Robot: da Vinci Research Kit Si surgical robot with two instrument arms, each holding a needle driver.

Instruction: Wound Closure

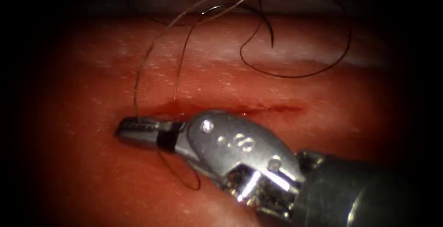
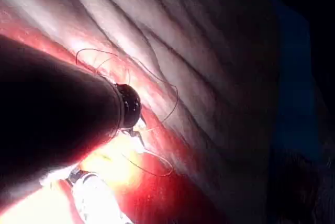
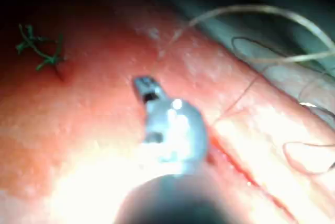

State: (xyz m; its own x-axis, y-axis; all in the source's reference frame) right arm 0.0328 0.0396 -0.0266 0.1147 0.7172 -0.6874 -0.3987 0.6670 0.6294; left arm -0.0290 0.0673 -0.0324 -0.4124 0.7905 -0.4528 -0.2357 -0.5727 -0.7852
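My right tool reaches in from the right and lies low over the tissue, its jaws shut at the left end of the cut. A pale thread rises from the jaw tips and arcs away over the far tissue. A dark thread loops at the far right, and another loop shows under the tool. A dark curved piece on the far tissue may be the needle; neither tool holds it. The right wrist view has the same jaws pressed together. My left tool's tip hovers over the tissue amid thread.
Red fluid lines the cut beside the right tool's wrist. A green knot of cut thread ends sits in the tissue beyond the right jaws. The right tool's bright shaft lies close to the left tool.
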